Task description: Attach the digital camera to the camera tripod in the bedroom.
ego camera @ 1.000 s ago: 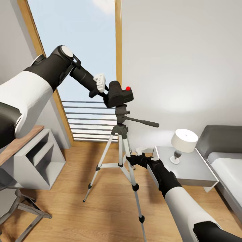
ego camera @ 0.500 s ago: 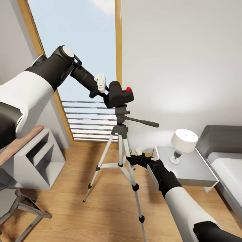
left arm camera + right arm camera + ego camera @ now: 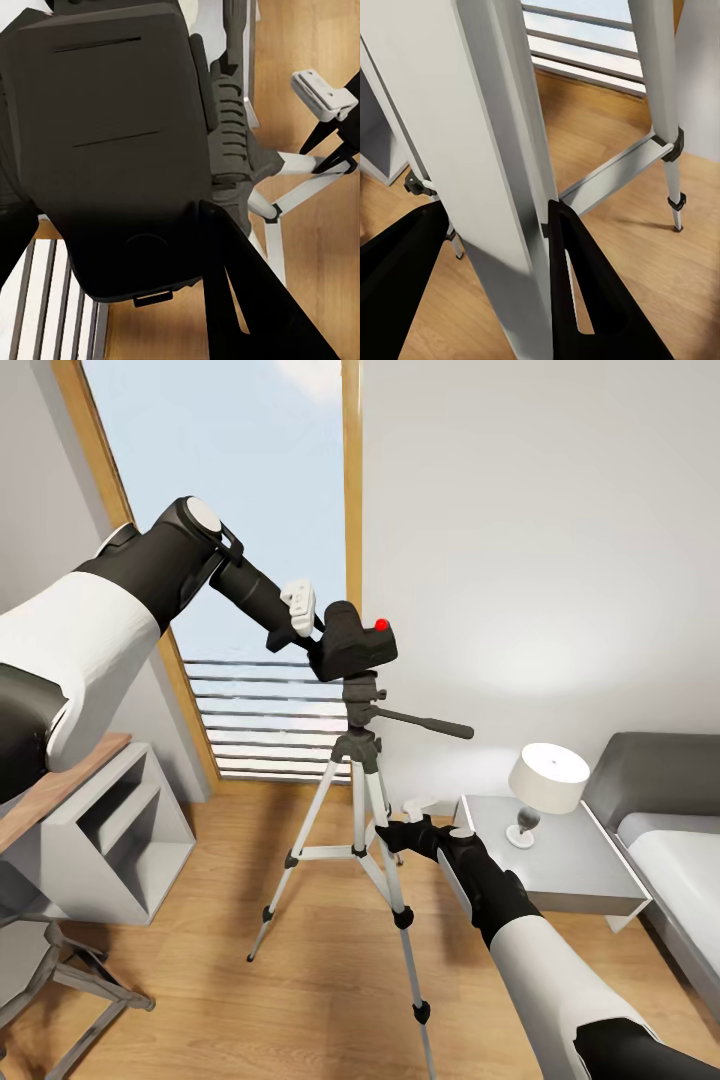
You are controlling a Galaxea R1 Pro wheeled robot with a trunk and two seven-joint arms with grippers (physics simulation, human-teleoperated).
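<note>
Black digital camera (image 3: 357,641), red-buttoned, held atop the upright silver-legged camera tripod (image 3: 360,810) by the window.

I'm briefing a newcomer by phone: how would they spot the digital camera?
Find the tall wood-framed window. Before it stands the silver-legged camera tripod; the digital camera sits atop it. Unlike the tripod's grey head, it is a black box with a red button.

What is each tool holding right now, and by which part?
The left tool holds the digital camera by its body, over the tripod head. The right tool grips the camera tripod by one silver leg.
</note>
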